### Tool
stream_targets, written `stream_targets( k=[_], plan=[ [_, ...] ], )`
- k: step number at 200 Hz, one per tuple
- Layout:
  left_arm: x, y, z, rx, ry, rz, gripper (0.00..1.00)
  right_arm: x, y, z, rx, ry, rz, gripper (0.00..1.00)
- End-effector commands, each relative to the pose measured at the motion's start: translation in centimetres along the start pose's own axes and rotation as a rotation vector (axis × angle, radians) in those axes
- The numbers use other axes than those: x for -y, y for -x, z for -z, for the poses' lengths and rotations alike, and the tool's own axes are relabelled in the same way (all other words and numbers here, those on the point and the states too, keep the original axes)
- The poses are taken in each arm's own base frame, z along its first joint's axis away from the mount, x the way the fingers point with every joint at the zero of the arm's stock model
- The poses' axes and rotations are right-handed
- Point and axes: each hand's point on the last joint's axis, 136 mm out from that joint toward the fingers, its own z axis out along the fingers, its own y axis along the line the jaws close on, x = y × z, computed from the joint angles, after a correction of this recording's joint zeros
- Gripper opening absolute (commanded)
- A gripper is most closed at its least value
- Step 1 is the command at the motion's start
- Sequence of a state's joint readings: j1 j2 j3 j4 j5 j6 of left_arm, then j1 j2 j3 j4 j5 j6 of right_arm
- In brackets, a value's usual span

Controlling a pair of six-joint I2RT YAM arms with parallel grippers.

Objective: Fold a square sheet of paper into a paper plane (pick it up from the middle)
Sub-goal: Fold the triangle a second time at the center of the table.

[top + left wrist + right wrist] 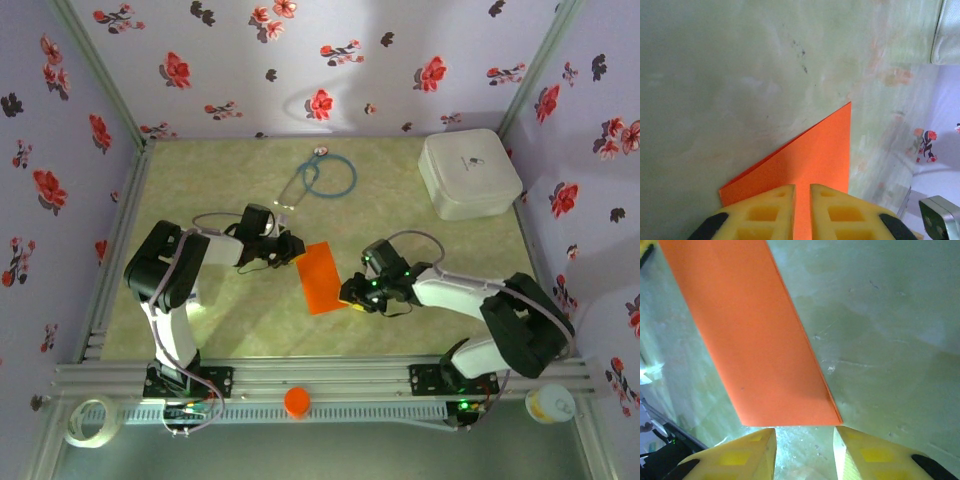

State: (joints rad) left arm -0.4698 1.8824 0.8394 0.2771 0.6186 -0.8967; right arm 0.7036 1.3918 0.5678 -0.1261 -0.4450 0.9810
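Orange and folded into a long rectangle, the sheet of paper (322,278) lies near the middle of the table (230,190), between the two arms and slanted, its long edges running from far-left to near-right. The left gripper (292,252) meets it at the far-left end. In the left wrist view its yellow fingers (765,210) stand almost together, with only a thin slot between them, and the paper (815,155) runs straight into that slot, but the left gripper (802,187) is not closed on the sheet's edge. From there one sharp corner points away over bare table, and two layers show along the paper's left edge.

The right gripper (352,292) sits at the near-right end. In its wrist view the fingers (740,455) are partly apart, and the paper's (755,330) short edge lies just ahead of the tips, not between them; the right gripper (804,432) holds nothing. A thin doubled line runs along the long edge on the right.

Bare table surrounds the paper on every side. A blue loop of tubing (330,175) lies beyond it, and a white box (470,175) sits well apart in the far right corner.
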Motion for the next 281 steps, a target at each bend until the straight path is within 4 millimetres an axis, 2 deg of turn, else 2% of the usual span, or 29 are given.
stream_targets(
  k=[1,26,42,95,144,234,254,281],
  plan=[
    [-3.9,-1.2,-0.5,-0.024,0.114,0.072,0.15,0.0,-1.0,0.0,-0.018,0.029,-0.069,0.38],
    [-3.8,-1.2,-0.6,-0.027,0.112,0.072,0.15,0.8,-1.4,-0.4,-0.012,0.002,-0.098,0.41],
    [-3.6,-1.0,-0.6,-0.029,0.107,0.069,0.15,0.5,-1.4,-0.8,-0.018,0.019,-0.1,0.41],
    [-3.4,-1.0,-0.6,-0.032,0.108,0.065,0.15,-0.1,0.3,-0.9,0.054,0.022,-0.102,0.39],
    [-3.5,-1.1,-0.6,-0.036,0.107,0.066,0.15,1.0,0.2,-1.1,0.059,-0.023,-0.144,0.39],
    [-3.6,-1.2,-0.7,-0.033,0.101,0.071,0.13,-2.6,2.2,-0.9,0.112,0.09,-0.114,0.38],
    [-3.5,-1.1,-0.7,-0.032,0.099,0.07,0.13,-2.3,2.0,-1.0,0.101,0.083,-0.128,0.38],
    [-3.5,-1.2,-0.6,-0.032,0.099,0.073,0.13,-0.5,1.4,-0.4,0.109,0.008,-0.14,0.38]
  ],
)
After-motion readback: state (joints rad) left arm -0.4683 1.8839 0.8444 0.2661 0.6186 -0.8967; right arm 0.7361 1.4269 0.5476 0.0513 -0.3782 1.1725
